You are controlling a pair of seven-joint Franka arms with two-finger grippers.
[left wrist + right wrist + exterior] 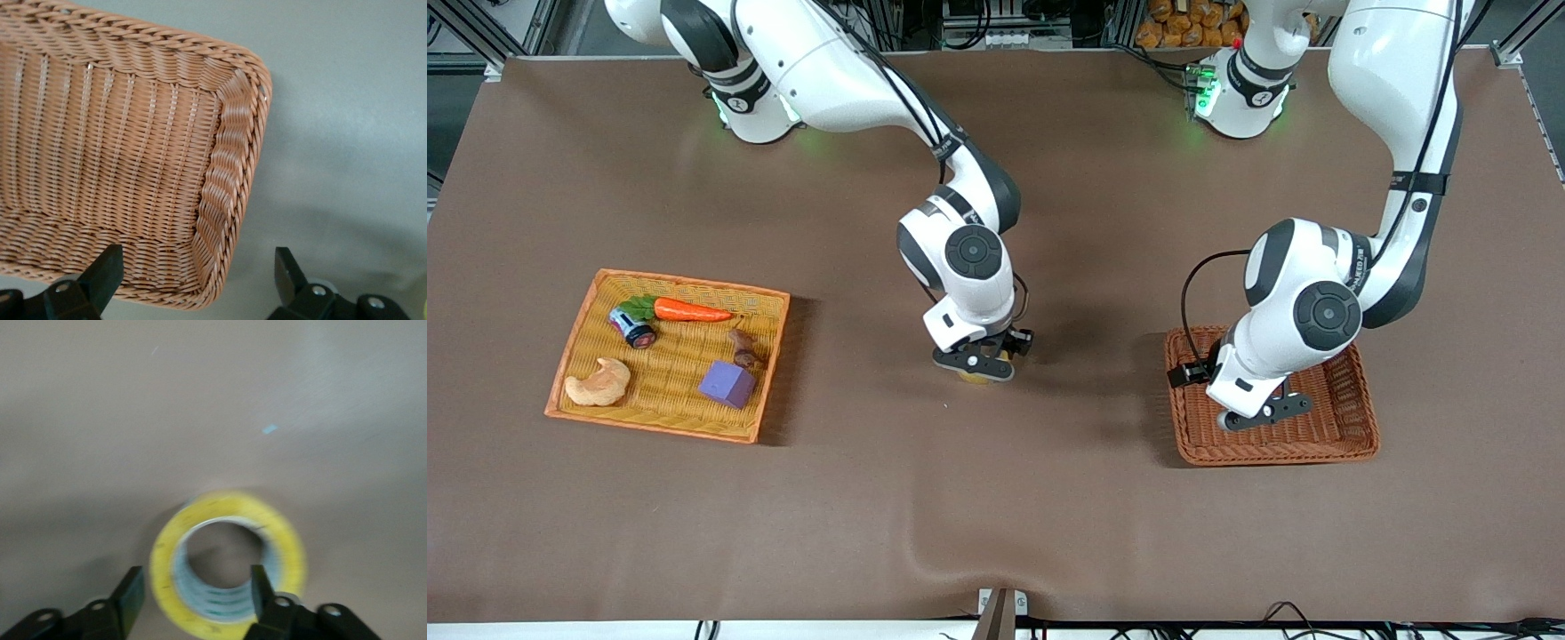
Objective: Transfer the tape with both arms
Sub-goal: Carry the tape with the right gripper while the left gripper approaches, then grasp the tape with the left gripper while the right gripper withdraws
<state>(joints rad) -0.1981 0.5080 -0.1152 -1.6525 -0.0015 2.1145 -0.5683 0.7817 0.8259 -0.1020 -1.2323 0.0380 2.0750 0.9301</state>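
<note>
- Brown basket (1352, 444): directly under the left claw (1263, 413); in the left wrist view, one rounded corner of its rim (230, 200) lies below the gap in the claw (197, 260).
- Orange tray (694, 283): well apart from the right claw (978, 364), toward the right arm's end of the table.
- Purple block (727, 384): in the tray, one of the two items closest to the right claw.
- Brown figure (743, 348): just beside the block, in the tray.
- Carrot (689, 310): lying along the tray's edge farthest from the front camera.
- Small can (633, 327): touching the carrot's leaves.
- Croissant (598, 382): in the tray corner farthest from the right claw.
- Brown cloth (996, 516): covering the table under both claws.
</note>
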